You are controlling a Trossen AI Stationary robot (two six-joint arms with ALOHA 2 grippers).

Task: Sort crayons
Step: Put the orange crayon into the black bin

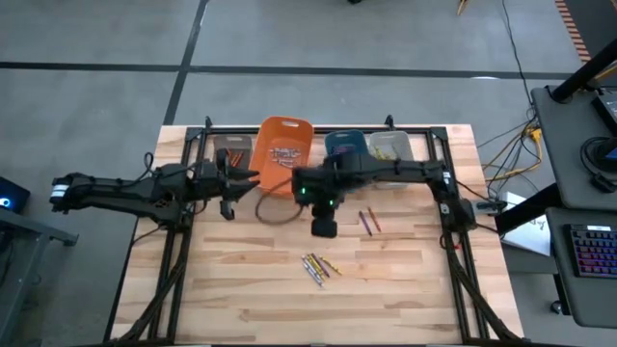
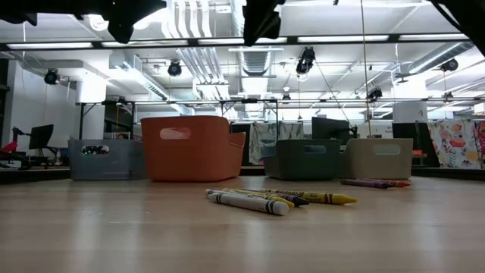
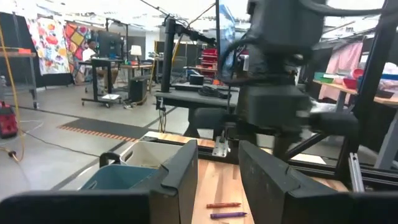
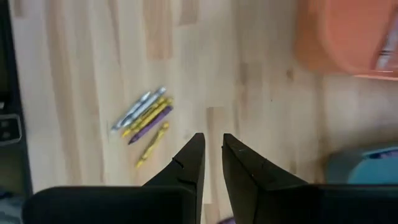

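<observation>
Several crayons [image 1: 319, 267] lie in a loose cluster on the wooden table near its middle front; they show again as crayons [image 4: 144, 118] and crayons [image 2: 265, 199]. A red and a purple crayon [image 1: 369, 222] lie apart, nearer the bins. My right gripper [image 1: 324, 227] hangs high over the table, tilted down, between the orange bin and the cluster. Its fingers [image 4: 213, 138] stand a narrow gap apart with nothing between them. My left gripper [image 1: 249, 178] points level toward the right, in front of the bins, and stands open and empty [image 3: 217, 152].
Four bins stand in a row at the far edge: grey [image 1: 231, 149], orange [image 1: 284, 149], teal [image 1: 344, 145] and beige [image 1: 389, 145]. A dark frame runs round the table's sides and back. Bare wood lies in front of and beside the crayon cluster.
</observation>
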